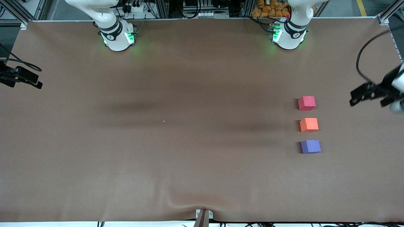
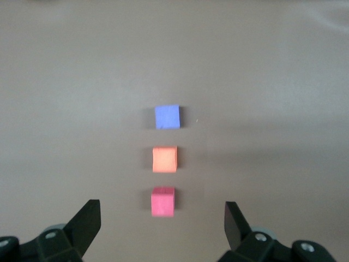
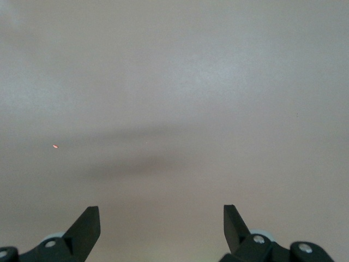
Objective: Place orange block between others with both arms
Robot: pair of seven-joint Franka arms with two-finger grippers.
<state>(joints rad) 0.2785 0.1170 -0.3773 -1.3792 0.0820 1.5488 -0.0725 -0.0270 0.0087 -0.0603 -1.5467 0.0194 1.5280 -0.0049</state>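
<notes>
Three small cubes stand in a row on the brown table toward the left arm's end. The orange block [image 1: 309, 125] [image 2: 164, 159] sits between the others, with small gaps on both sides. The red-pink cube [image 1: 306, 103] [image 2: 163, 201] is farther from the front camera, and the purple-blue cube [image 1: 311, 146] [image 2: 167, 116] is nearer. My left gripper [image 1: 358, 95] [image 2: 162, 207] hangs open and empty above the table edge beside the red-pink cube, apart from it. My right gripper [image 1: 31, 80] [image 3: 162, 210] waits open and empty at the right arm's end.
A tiny orange speck [image 1: 164, 121] [image 3: 55, 146] lies on the cloth near the table's middle. A black cable [image 1: 361, 60] loops above the left gripper. The cloth wrinkles by a bracket [image 1: 203, 217] at the front edge.
</notes>
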